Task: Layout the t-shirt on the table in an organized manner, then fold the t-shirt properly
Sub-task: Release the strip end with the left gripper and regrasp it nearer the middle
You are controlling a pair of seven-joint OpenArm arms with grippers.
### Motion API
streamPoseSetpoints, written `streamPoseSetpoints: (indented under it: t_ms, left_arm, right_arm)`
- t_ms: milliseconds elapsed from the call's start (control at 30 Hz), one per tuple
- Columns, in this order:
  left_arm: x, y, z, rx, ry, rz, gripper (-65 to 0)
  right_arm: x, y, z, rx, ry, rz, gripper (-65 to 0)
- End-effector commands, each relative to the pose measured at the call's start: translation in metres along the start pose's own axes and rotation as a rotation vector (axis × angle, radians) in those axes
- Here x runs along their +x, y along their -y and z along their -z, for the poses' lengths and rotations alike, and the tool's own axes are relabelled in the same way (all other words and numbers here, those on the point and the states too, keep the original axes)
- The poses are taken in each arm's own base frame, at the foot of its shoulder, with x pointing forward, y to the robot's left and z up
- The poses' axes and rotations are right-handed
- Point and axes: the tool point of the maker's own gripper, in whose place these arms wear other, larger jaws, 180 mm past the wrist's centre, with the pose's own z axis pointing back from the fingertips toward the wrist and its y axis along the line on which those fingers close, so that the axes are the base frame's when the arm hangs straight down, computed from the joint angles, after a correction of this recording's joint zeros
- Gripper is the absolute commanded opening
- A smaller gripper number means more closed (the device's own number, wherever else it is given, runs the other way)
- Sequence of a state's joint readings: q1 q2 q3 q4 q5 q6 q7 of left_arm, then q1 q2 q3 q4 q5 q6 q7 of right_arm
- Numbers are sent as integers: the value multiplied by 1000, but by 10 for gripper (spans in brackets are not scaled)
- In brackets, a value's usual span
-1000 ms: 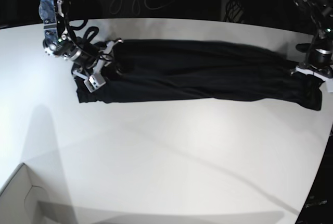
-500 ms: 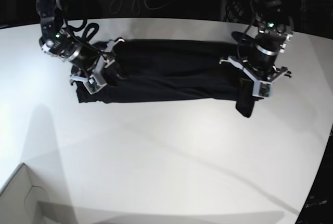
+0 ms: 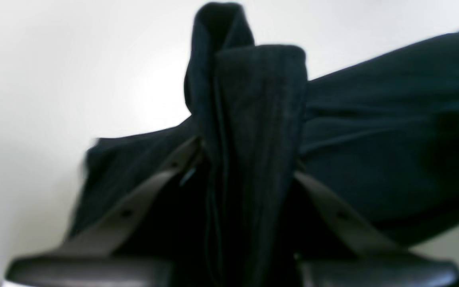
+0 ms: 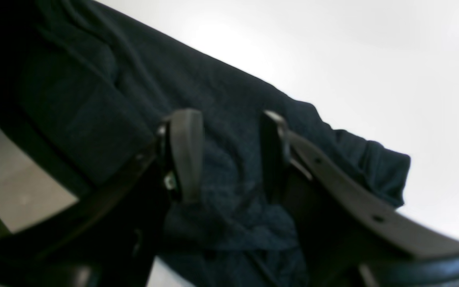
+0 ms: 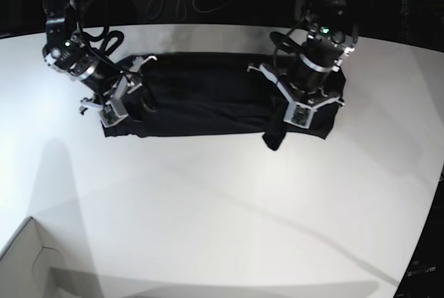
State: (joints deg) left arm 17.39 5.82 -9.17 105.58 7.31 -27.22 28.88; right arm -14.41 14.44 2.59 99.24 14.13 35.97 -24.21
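Pinching a bunched fold of the t-shirt (image 3: 253,119) in the left claw (image 5: 297,107), fingers (image 3: 142,199) clamped tight on either side of the cloth, a dark tail of fabric dangling toward 6 o'clock of that claw in the base view. Hovering released over the other end of the garment with the right claw (image 5: 114,100), its two pads (image 4: 185,151) standing apart above the fabric, nothing between them; whether touching the cloth, not possible to tell. No writing, brand or label showing anywhere on the shirt.

Lying as a long, plain black band across the 12 o'clock part of the white counter (image 5: 222,215), thin and softly wrinkled, one end lifted and doubled back over the rest. Reaching down from the 12 o'clock edge with both arms, wrists bent toward the cloth, the left one leaning in from 1 o'clock, the right one from 10 o'clock. Sitting at 7 o'clock, a pale box corner (image 5: 28,263), well apart from the shirt.
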Motion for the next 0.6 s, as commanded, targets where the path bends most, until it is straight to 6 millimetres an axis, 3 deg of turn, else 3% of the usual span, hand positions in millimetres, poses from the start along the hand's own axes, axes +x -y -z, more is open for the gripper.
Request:
streamPoseSetpoints:
  t_ms: [0,67,200,567]
  left_arm:
    - [14,3,3,-10,49,-2,-645]
    - [15,9,10,-30,43,6,-645]
    - [-2,18,21,-42,-20,68,-645]
    - [11,30,26,-57,4,70,-645]
  right_arm:
    - [12,2,-4,-1,44,-7,-402]
    - [14,1,-4,-2,48,-10,-402]
    - [14,2,-5,-3,49,-11,-402]
    - [6,-2,-7,2,31,-3,-405]
